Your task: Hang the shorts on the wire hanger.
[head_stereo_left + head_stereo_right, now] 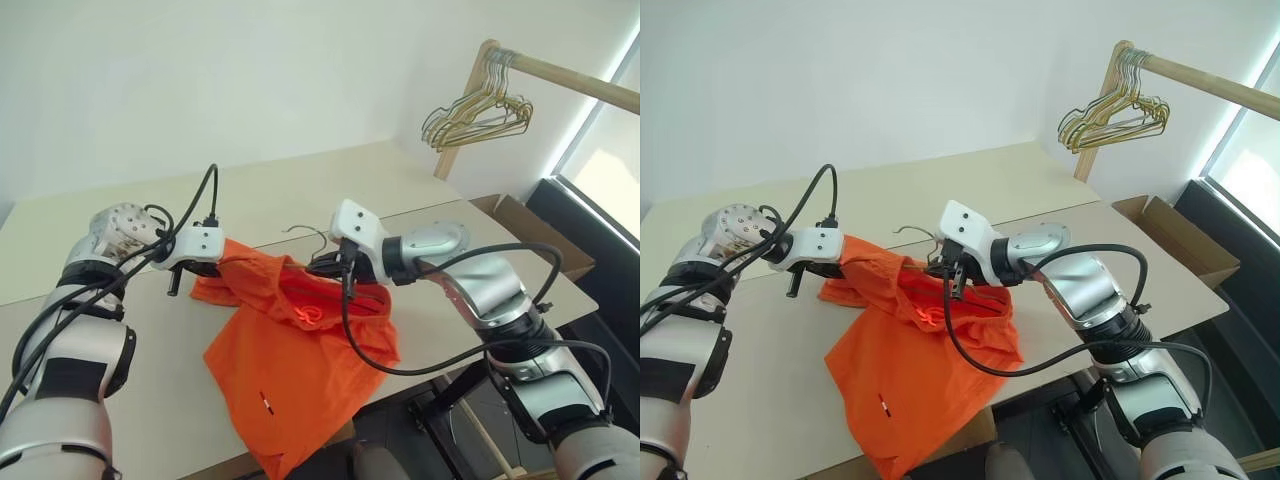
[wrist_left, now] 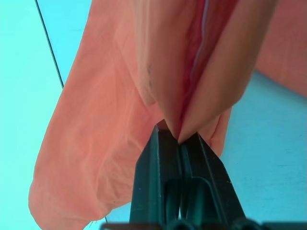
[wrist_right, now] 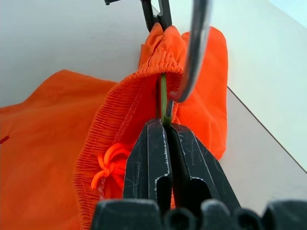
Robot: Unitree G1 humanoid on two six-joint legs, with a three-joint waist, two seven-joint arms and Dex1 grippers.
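- Right wrist view had your shorts (image 3: 144, 120) bunched just ahead of the right gripper (image 3: 165, 125), waistband wrapped around the wire hanger (image 3: 164, 103) it pinched.
- Left gripper (image 2: 180, 139) was clamped on a fabric fold at its fingertips.
- Threading was underway, by my reading; next you'd need to draw the cloth further along the wire.

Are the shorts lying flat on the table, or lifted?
Partly lifted. The left gripper holds a fold of the shorts and the right one pinches the hanger inside the waistband, while the lower part rests on the table.
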